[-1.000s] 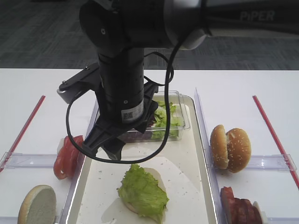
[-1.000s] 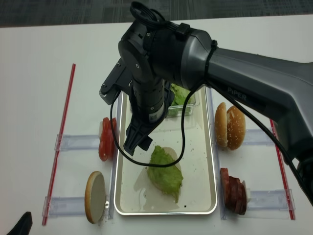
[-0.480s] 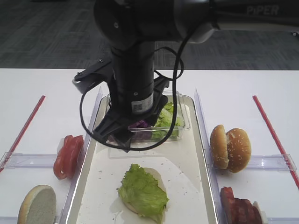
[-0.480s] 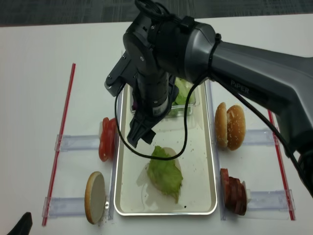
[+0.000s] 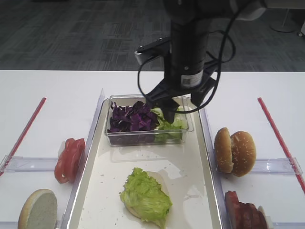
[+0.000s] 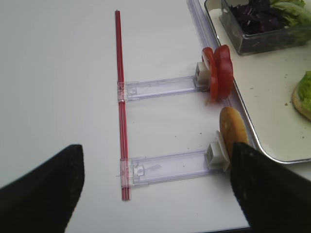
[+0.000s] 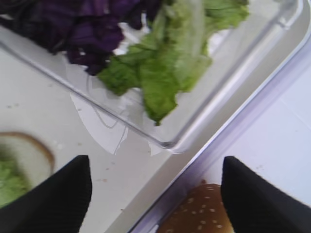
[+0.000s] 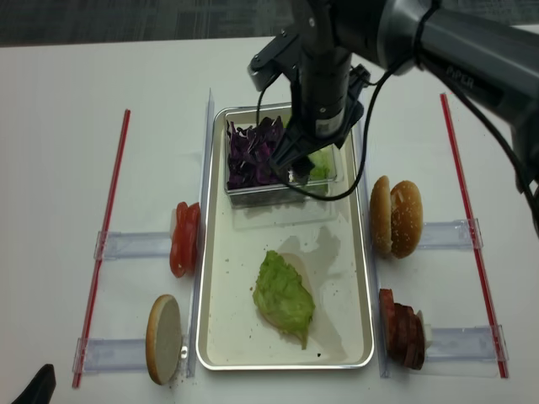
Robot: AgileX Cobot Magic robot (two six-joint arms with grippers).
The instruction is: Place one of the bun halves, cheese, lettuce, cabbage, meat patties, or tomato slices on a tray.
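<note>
A frilly light-green lettuce leaf (image 5: 145,195) lies on a flat bun half in the cream tray (image 5: 190,157). My right gripper (image 5: 163,110) hangs open and empty over the right end of the clear tub (image 5: 147,138). That tub holds purple cabbage (image 5: 131,117) and more lettuce (image 5: 172,123). In the right wrist view its fingers (image 7: 58,194) frame the tub corner and a seeded bun (image 7: 194,213). My left gripper (image 6: 155,194) stands open and empty over bare table, left of the tray (image 6: 262,97).
Tomato slices (image 5: 69,160) and a flat bun half (image 5: 38,210) stand in clear holders left of the tray. Seeded bun halves (image 5: 234,151) and meat patties (image 5: 243,212) stand on the right. Red strips (image 5: 26,126) lie along both table sides.
The right arm has swung from over the tray's left middle back and to the right, above the tub, uncovering the cabbage. The lettuce on the bun half has not moved.
</note>
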